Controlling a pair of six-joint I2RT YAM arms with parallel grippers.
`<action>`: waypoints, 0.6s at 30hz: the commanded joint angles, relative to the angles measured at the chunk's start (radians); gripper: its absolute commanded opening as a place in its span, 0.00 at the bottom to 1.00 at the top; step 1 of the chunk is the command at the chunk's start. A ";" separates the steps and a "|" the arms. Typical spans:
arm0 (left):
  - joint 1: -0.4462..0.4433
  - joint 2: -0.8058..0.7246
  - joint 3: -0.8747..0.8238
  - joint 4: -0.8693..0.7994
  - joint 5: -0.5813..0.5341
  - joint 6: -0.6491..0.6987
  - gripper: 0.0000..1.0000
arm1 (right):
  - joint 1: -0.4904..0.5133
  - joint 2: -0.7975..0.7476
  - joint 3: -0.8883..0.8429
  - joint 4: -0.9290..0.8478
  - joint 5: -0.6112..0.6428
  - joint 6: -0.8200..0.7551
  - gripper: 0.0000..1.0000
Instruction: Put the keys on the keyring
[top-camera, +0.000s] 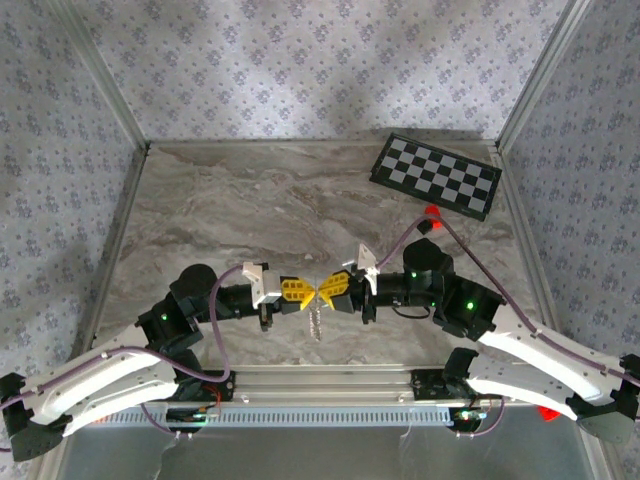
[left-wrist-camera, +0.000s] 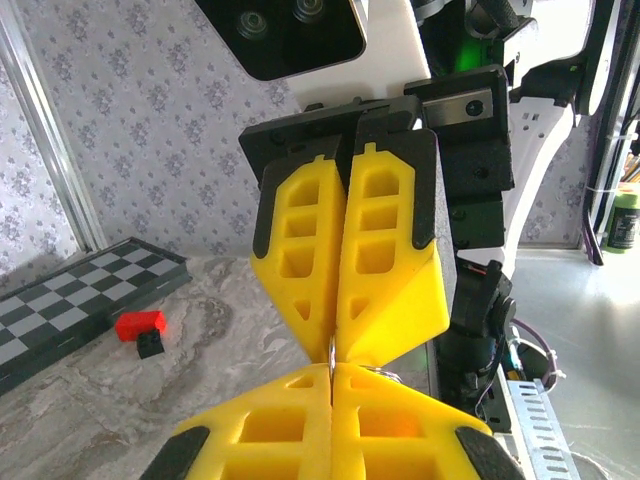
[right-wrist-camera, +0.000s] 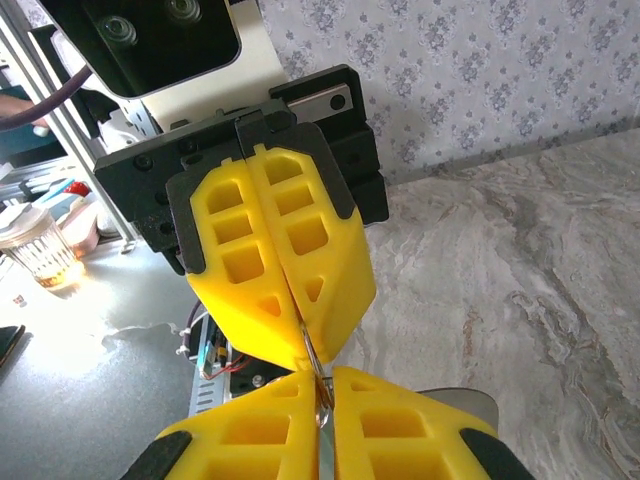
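My two grippers meet tip to tip above the near middle of the table, the left gripper and the right gripper. The left gripper is shut on the keyring, whose thin silvery wire shows at the fingers' seam. The right gripper is closing at the same keyring, with a flat silvery strip between its fingers. Its chain hangs below the meeting point. A pale grey rounded piece peeks from behind my right finger; I cannot tell whether it is one of the keys.
A folded chessboard lies at the back right. A small red block sits just in front of it. Patterned walls close the table on three sides, and a metal rail runs along the near edge.
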 joint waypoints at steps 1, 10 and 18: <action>0.001 0.003 0.039 0.031 0.031 -0.009 0.00 | 0.001 0.003 0.014 -0.009 -0.026 -0.011 0.10; 0.001 0.006 0.044 0.012 0.015 -0.003 0.00 | 0.017 0.006 0.028 -0.050 -0.026 -0.044 0.00; 0.001 0.016 0.092 -0.142 -0.064 0.011 0.08 | 0.021 -0.007 0.077 -0.158 0.048 -0.114 0.00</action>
